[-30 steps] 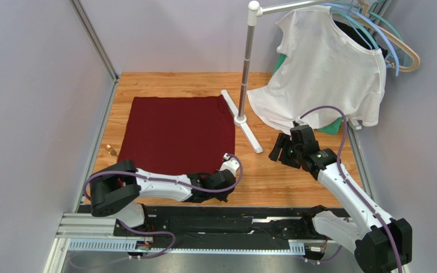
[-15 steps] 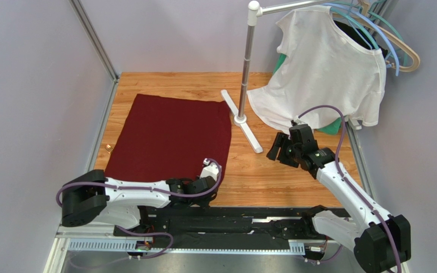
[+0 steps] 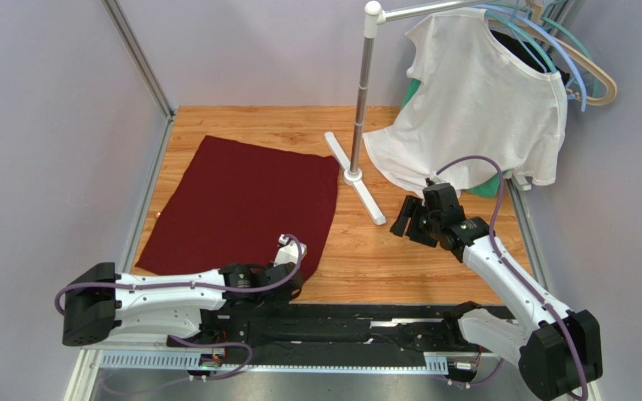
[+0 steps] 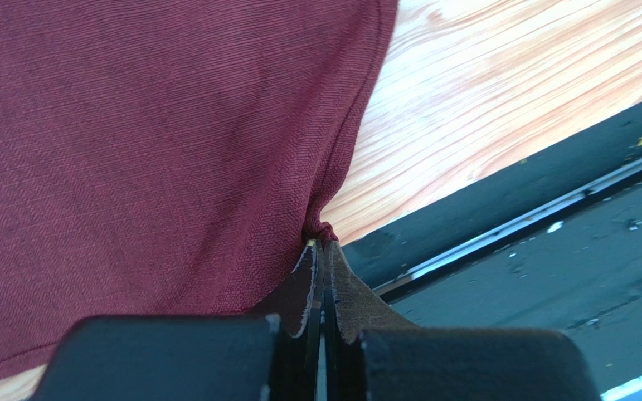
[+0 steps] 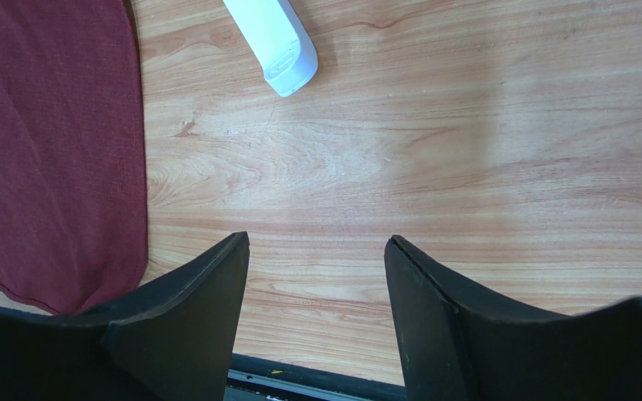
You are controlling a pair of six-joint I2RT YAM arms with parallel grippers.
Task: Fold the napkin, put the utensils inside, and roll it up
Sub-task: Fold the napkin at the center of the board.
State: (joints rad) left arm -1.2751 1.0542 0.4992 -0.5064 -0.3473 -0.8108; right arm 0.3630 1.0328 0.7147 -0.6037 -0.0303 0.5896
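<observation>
- From above: looking down on the napkin (image 3: 241, 200), spread flat and skewed on the left half of the wooden table (image 3: 383, 259), with its near right corner down at the table's near edge.
- Reaching low across to that corner with the left gripper (image 3: 289, 271); too small here to read the fingers.
- Hovering over bare wood to the right of the cloth with the right gripper (image 3: 405, 219), apart from the napkin and near the base of the white stand (image 3: 364, 100).
- Behind it, a white T-shirt (image 3: 475, 100) hanging off the stand's arm.
- Over to the left wrist: clamped tight, left gripper (image 4: 323, 251) pressed together on a bunched pinch of the napkin (image 4: 148, 142) hem.
- Right at the wood's edge, that pinch, just beside the black rail (image 4: 534, 251); a little puckered peak of cloth at the tips, the rest lying flat to the upper left.
- Now the right wrist: spread wide, right gripper (image 5: 316, 242) holding nothing, only bare table (image 5: 467, 167) between the fingers.
- Catching the napkin (image 5: 48, 142) at the left of frame, and the white stand foot (image 5: 274, 42) at the top.
</observation>
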